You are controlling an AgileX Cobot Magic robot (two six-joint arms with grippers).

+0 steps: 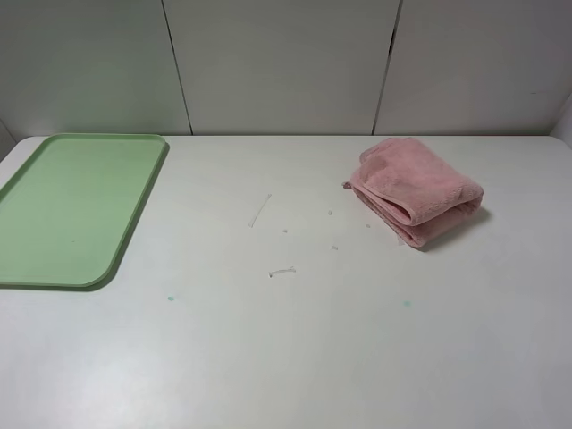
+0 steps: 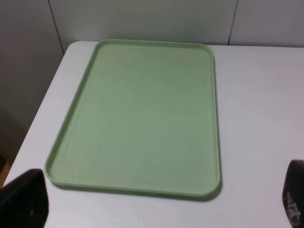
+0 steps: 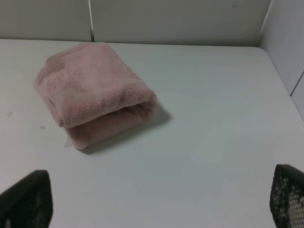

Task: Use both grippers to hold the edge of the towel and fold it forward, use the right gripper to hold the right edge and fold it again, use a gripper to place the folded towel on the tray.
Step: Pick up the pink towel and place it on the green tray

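Right pincer (image 3: 156, 199) spread wide, pink towel (image 3: 95, 90) folded in bundle ahead of it on tabletop (image 3: 213, 142). Left pincer (image 2: 159, 199) spread, green tray (image 2: 142, 118) just ahead. Risk: pinching top layer only, bundle could unfold mid-carry toward tray.

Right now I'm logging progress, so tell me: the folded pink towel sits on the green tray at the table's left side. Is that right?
No. The towel is folded, but it lies on the table at the right side, well apart from the tray. The tray does sit at the table's left side, with nothing on it. The exterior high view shows this.
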